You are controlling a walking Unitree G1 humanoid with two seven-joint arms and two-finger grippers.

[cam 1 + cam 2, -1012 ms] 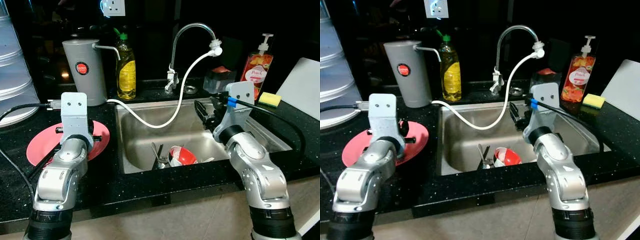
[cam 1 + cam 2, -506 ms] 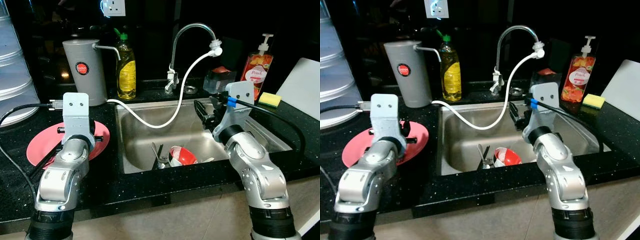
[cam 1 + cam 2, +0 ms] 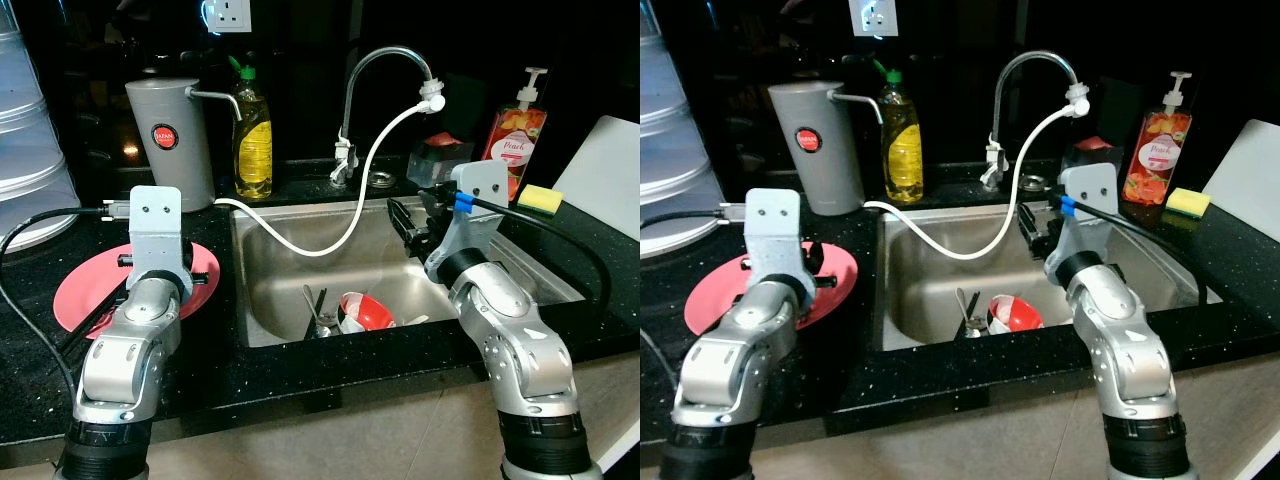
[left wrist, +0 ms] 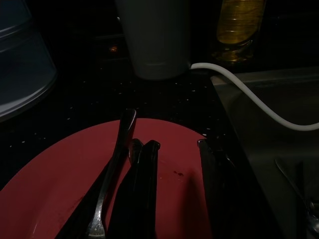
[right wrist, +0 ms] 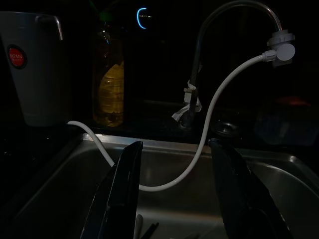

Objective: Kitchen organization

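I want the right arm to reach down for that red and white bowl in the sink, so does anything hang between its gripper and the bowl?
The white hose droops across the steel sink left of the open right gripper; the drop to the red and white bowl looks clear.

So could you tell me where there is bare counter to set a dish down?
Bare counter lies right of the sink, between sponge and front edge. Left of the sink the red plate, left gripper and fork crowd it.
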